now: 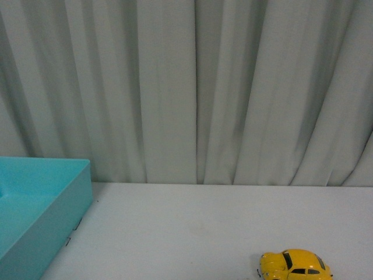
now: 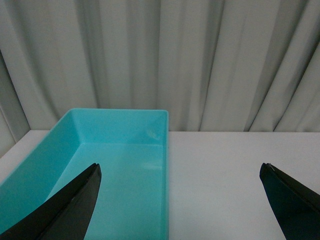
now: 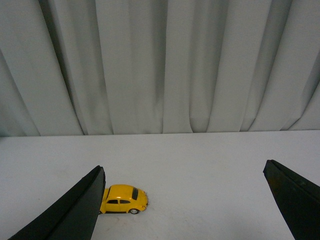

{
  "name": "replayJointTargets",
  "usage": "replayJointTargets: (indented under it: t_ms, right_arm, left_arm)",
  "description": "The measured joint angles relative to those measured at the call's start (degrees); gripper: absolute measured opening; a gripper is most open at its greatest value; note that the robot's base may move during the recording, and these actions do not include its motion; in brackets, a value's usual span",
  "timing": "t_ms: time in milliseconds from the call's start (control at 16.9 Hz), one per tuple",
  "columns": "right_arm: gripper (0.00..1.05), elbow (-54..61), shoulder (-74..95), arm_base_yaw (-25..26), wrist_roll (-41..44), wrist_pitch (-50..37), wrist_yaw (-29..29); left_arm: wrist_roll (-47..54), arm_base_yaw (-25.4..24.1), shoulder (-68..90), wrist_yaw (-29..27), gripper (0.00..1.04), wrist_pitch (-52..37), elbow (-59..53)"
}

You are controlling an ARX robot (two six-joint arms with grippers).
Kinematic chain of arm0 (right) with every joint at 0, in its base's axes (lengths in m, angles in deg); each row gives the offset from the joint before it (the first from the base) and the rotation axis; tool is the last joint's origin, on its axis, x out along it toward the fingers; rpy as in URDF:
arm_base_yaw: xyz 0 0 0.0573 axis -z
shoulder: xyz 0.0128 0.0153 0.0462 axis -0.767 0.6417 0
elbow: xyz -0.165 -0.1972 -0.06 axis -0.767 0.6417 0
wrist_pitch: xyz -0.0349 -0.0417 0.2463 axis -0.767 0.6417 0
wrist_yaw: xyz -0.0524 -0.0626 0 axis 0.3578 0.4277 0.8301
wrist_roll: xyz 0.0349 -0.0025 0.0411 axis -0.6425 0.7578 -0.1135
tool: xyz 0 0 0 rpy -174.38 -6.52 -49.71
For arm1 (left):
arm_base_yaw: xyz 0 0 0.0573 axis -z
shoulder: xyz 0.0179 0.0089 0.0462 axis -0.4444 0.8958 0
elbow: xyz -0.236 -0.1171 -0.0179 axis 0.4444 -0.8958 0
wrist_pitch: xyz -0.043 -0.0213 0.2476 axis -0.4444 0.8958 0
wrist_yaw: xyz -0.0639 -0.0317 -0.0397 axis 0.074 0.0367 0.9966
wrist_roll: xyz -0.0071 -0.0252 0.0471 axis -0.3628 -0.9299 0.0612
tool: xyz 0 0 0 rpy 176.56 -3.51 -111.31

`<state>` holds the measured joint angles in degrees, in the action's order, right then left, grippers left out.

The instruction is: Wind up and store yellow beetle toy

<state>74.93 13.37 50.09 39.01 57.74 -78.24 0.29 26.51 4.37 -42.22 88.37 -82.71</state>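
Observation:
The yellow beetle toy (image 1: 296, 265) stands on its wheels on the white table at the front right edge of the front view. It also shows in the right wrist view (image 3: 123, 198), partly hidden behind one black finger. My right gripper (image 3: 182, 170) is open and empty, above the table with the toy ahead of it by one fingertip. My left gripper (image 2: 180, 167) is open and empty, held over the near side wall of the turquoise bin (image 2: 166, 165). Neither arm shows in the front view.
The turquoise bin (image 1: 70, 201) sits at the table's left side and is empty inside. The white table (image 1: 204, 227) stretches between bin and toy. A grey pleated curtain (image 1: 192, 87) hangs behind the table's far edge.

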Motion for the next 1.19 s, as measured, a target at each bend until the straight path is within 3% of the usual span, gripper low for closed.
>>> replayJointTargets:
  t_ms: [652, 712, 830, 949, 1067, 1186]
  right_arm:
    - [0.98, -0.04, 0.09, 0.09, -0.28, 0.39, -0.17]
    - [0.98, -0.39, 3.91, 4.15, -4.35, -0.13, -5.14]
    - [0.98, -0.42, 18.80, 19.43, -7.96, -14.45, -15.17]
    - [0.98, -3.21, 37.51, 30.62, -7.45, -31.98, -22.88]
    - [0.98, -8.09, 53.70, 33.38, -5.64, -45.24, -25.49]
    - [0.98, -14.88, 68.54, 31.69, -2.14, -53.83, -26.91]
  left_arm:
    - [0.00, 0.00, 0.00, 0.00, 0.98, -0.09, 0.00]
    - [0.00, 0.00, 0.00, 0.00, 0.98, -0.09, 0.00]
    - [0.00, 0.00, 0.00, 0.02, 0.98, -0.09, 0.00]
    - [0.00, 0.00, 0.00, 0.00, 0.98, -0.09, 0.00]
    - [0.00, 0.00, 0.00, -0.15, 0.98, -0.07, 0.00]
    - [0.00, 0.00, 0.00, 0.00, 0.98, -0.09, 0.00]
